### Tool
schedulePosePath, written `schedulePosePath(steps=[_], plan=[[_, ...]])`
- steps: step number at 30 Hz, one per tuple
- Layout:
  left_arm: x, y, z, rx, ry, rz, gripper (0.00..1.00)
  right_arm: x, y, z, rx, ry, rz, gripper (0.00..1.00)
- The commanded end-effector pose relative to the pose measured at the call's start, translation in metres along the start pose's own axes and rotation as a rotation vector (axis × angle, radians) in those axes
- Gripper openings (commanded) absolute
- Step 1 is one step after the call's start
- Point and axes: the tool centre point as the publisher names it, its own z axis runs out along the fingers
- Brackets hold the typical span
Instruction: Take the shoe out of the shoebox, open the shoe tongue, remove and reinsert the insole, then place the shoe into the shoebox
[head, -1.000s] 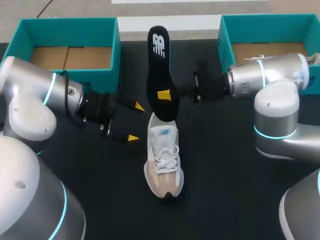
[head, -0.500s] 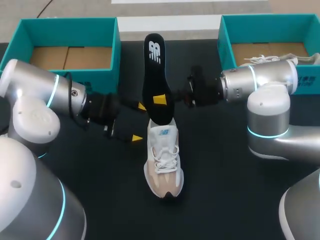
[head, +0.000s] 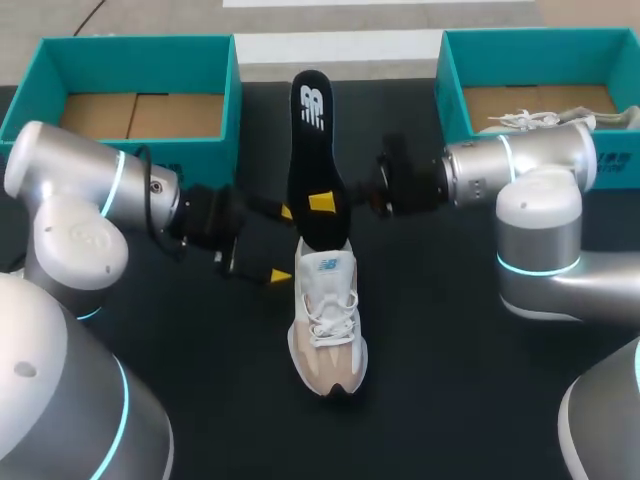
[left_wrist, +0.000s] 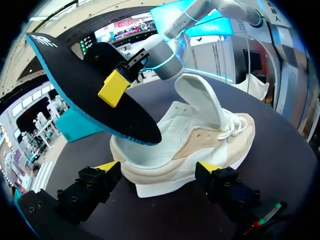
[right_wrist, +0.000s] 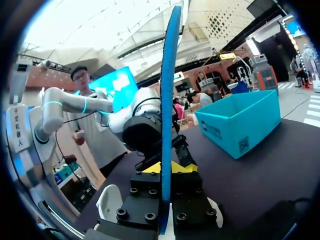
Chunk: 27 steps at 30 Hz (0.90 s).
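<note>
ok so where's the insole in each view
Head view: the insole is mid table, its lower end over the heel of the shoe, with the right gripper shut on it.
Left wrist view: a black slab tilted above the shoe's heel opening.
Right wrist view: edge-on, a blue strip standing between that gripper's own fingers.
Shared landmark: the right gripper's yellow tip against the insole.

The insole (head: 312, 150), gripped by the right pincer (head: 322, 204), has been shifted slightly toward the left arm's side and brought lower, so its lower end is closer to the heel opening of the shoe (head: 327, 320). The left pincer (head: 284, 243) has been advanced nearer the shoe's heel.
</note>
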Motion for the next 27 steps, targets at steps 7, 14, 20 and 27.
schedulePosePath(steps=[7,14,20,27], plan=[[0.001,0.001,0.002,-0.026,0.006,-0.01,1.0,-0.005,-0.016,0.005,-0.024,0.013,0.017,0.0],[0.001,0.001,0.002,-0.026,0.006,-0.01,1.0,-0.009,-0.029,0.009,-0.033,0.03,0.038,0.0],[0.001,0.001,0.002,-0.026,0.006,-0.01,1.0,-0.01,-0.038,0.009,-0.046,0.032,0.07,0.0],[0.001,0.001,0.002,-0.026,0.006,-0.01,1.0,-0.007,-0.049,0.012,-0.046,0.037,0.111,0.0]])
